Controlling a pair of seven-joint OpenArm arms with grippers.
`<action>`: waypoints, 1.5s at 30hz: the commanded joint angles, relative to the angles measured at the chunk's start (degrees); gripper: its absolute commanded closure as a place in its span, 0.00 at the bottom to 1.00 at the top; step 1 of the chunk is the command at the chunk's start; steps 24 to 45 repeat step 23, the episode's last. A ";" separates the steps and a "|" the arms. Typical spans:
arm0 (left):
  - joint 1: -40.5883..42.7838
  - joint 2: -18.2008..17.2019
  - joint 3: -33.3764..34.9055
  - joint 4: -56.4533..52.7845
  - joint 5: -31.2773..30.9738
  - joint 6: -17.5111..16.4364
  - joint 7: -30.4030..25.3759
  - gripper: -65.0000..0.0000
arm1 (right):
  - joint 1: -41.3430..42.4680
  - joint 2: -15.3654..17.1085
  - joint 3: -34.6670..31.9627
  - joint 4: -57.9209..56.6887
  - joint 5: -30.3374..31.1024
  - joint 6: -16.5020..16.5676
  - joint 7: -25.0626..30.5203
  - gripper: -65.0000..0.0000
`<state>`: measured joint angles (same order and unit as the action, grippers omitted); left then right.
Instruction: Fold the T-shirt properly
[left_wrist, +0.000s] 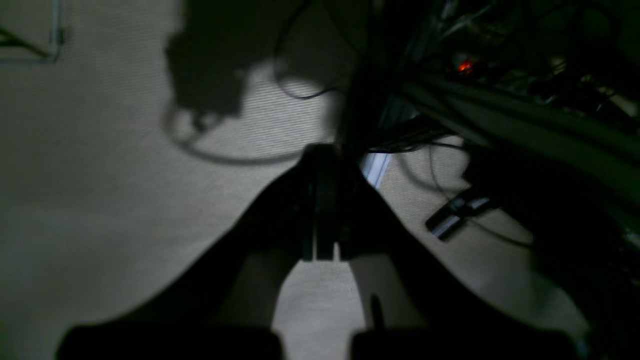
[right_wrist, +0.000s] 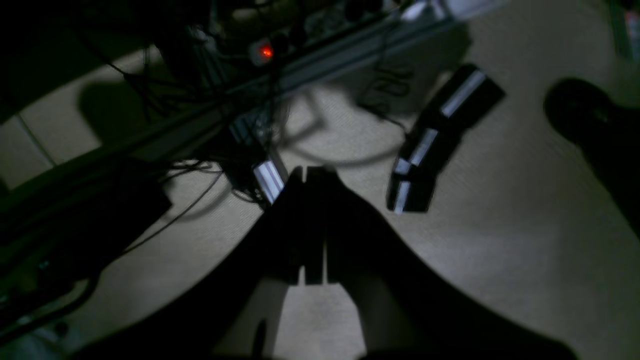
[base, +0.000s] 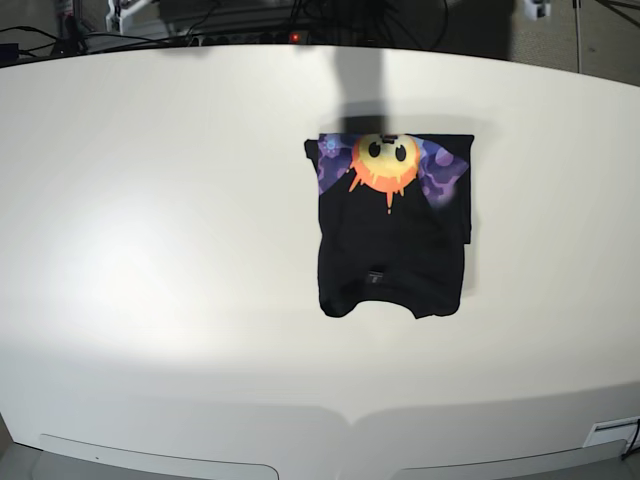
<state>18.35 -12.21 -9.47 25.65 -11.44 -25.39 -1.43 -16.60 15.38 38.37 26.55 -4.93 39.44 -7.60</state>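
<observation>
The T-shirt lies folded into a compact black rectangle on the white table, right of centre in the base view. Its orange-yellow sun-face print with purple patches shows along the far edge. Only the tips of both arms appear at the top edge of the base view. My left gripper is shut with nothing between its fingers, hanging over carpeted floor in the left wrist view. In the right wrist view my right gripper is likewise shut and empty above the floor. The shirt appears in neither wrist view.
Tangled cables and a power strip with a red light run along a metal frame over the carpet. A black and silver object lies on the floor. More cables sit behind the table's far edge.
</observation>
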 joint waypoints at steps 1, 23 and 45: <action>-0.52 0.63 -0.02 -0.48 2.16 1.16 -0.50 1.00 | 1.03 0.66 -1.20 -0.90 0.11 0.56 0.22 1.00; -7.23 4.57 -0.02 -7.30 3.48 9.55 -4.22 0.92 | 5.33 -0.90 -37.05 -5.09 10.10 -11.58 4.61 1.00; -7.23 4.57 -0.02 -7.30 3.48 9.55 -4.22 0.92 | 5.33 -0.90 -37.05 -5.09 10.10 -11.58 4.61 1.00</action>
